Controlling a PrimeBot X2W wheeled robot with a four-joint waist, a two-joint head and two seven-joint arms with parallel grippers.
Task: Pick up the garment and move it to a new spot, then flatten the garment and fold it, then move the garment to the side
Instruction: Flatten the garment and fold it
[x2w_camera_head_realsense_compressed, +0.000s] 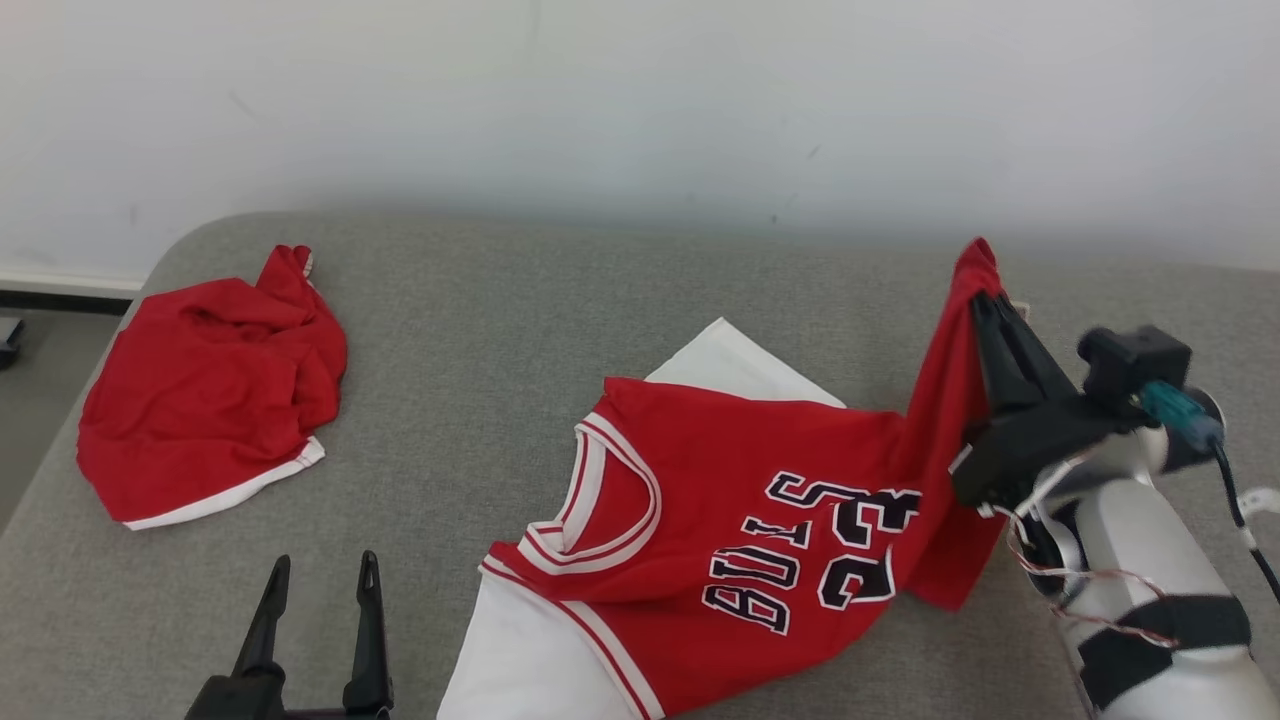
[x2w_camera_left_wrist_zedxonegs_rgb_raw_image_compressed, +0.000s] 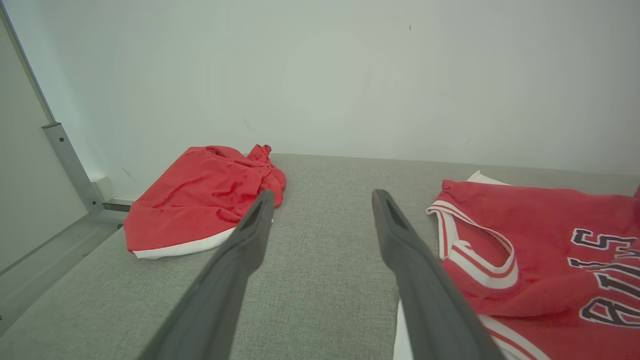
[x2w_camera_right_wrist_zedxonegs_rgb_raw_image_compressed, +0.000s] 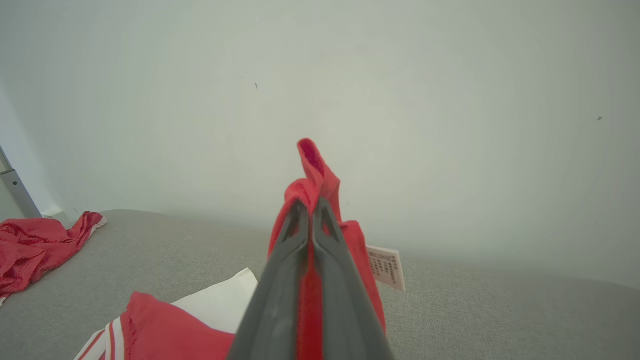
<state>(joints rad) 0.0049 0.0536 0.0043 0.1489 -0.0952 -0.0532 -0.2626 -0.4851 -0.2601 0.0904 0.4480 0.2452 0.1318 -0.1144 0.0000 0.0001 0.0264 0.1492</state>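
My right hand (x2w_camera_head_realsense_compressed: 985, 300) is clamping the raised right edge of the jersey (x2w_camera_head_realsense_compressed: 720, 480). My left hand (x2w_camera_head_realsense_compressed: 325, 565) is hovering open over bare grey surface (x2w_camera_head_realsense_compressed: 480, 300), between the jersey and a crumpled red garment (x2w_camera_head_realsense_compressed: 210, 400).

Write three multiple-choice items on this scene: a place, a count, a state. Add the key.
1. The crumpled red garment lies: A) left of the jersey; B) on top of it; C) right of it.
2. Red garments on the grey cushion: A) one; B) two; C) three.
3. The right gripper is: A) open; B) shut on the jersey; C) shut on nothing.
Key: 1 A, it lies apart at the robot's left. 2 B, the jersey and the crumpled one. 3 B, red cloth is pinched in its jaws.
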